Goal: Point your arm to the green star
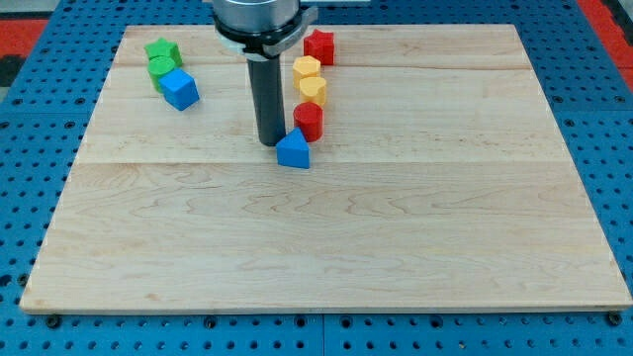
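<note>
— What did the green star point(161, 49) look like from your end?

— A bright green block with a notched, pointed outline, sitting near the board's point(326, 247) top left corner. A second green block point(162, 69), rounder, touched it on the side toward the view's bottom, and a blue cube point(180, 89) pressed against that one.

— And the pincer, how wide was it?

— There was none on this rig. My arm ended in a plain dark rod, so nothing was spread, pressed together or pinching. My tip point(271, 142) rested on the wood near the middle of the top half, just beside a blue triangular block point(293, 150), at its left; I could not tell whether they touched.

— Anything else near it?

— A red cylinder point(309, 121) just to the right of the rod, then two yellow blocks point(309, 80) and a red star point(318, 45) in a column running to the top edge. The green star lay well apart from my tip, off to the view's left.
</note>
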Action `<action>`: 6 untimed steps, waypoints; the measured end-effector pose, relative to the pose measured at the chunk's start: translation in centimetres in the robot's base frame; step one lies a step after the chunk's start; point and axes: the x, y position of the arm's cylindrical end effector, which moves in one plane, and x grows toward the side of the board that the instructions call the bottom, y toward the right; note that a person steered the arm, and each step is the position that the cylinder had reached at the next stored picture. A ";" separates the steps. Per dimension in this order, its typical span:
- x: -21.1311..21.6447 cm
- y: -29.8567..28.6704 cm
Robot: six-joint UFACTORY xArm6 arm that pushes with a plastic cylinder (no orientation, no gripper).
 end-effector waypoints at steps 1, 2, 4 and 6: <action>1.1 1.5; 1.1 3.4; 0.2 -13.4; -13.7 -20.2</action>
